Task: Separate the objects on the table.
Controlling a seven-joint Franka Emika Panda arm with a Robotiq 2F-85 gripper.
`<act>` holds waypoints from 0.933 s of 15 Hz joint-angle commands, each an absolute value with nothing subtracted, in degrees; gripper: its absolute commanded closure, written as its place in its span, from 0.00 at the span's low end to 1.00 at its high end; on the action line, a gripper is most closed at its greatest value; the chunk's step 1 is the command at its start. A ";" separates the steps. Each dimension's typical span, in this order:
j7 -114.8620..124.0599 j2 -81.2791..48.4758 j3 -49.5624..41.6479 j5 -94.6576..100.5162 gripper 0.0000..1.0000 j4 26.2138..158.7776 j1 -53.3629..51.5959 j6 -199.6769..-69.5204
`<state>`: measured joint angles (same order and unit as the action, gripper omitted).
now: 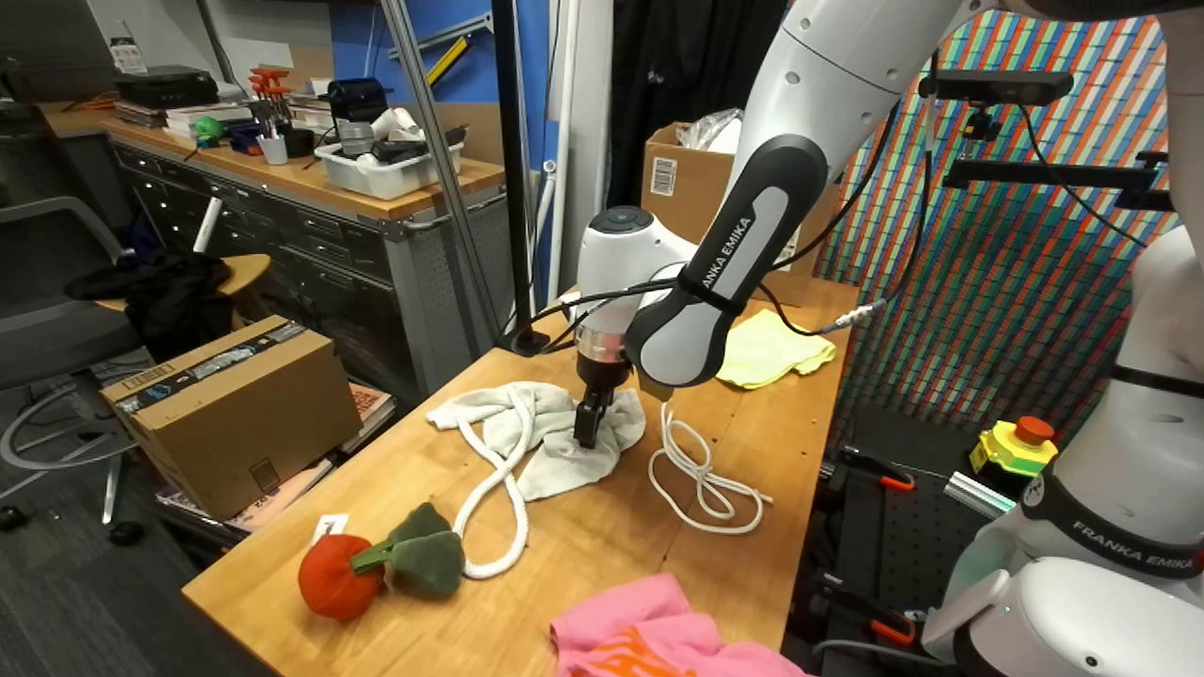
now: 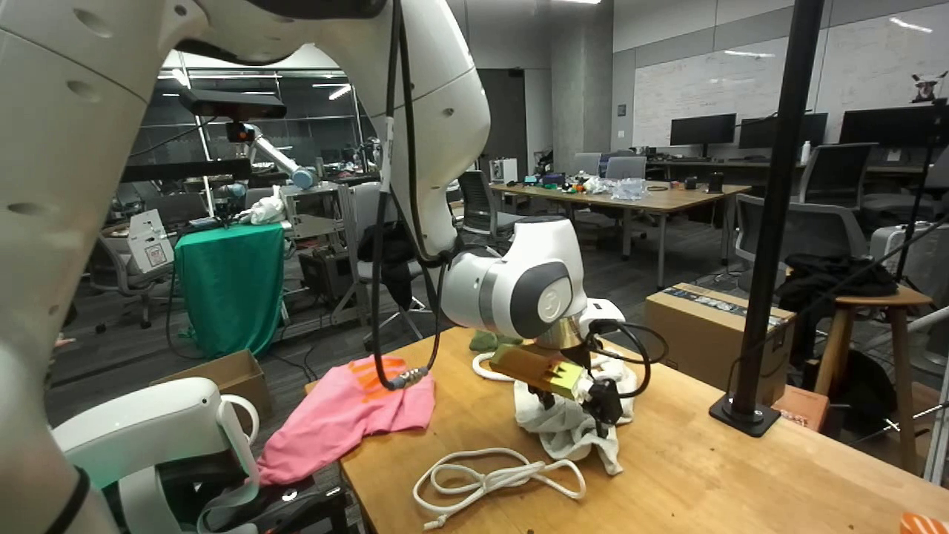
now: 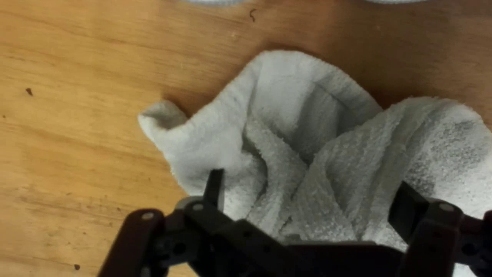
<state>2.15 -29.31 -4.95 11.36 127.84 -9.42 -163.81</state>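
Jaws, spread wide, at the folds of one crumpled white rag (image 3: 346, 154) on the desk (image 1: 583, 536); hazard: thick white rope (image 1: 505, 470), lying across the rag, could drag along when lifted.

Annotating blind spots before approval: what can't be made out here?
- White rag, wrist view: cut off by the right edge, lower part behind the gripper.
- Pink cloth, in an exterior view: cut off by bottom edge.
- Orange-and-green plush, in an exterior view: orange part behind the robot arm.
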 commanded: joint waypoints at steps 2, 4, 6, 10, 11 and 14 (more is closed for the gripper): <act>8.37 -32.79 -12.42 16.15 0.00 125.50 -15.00 -169.47; 10.55 -34.22 -16.13 17.53 0.00 124.62 -17.76 -171.12; 11.95 -35.66 -19.53 18.05 0.00 123.71 -20.18 -172.52; 13.70 -38.12 -25.52 17.75 0.00 122.11 -24.01 -173.62; 14.01 -38.54 -26.56 17.50 0.00 121.74 -24.57 -173.27; 13.38 -37.66 -27.02 16.49 0.00 121.73 -23.70 -168.80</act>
<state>12.47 -37.10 -25.47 16.74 122.86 -23.33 -171.39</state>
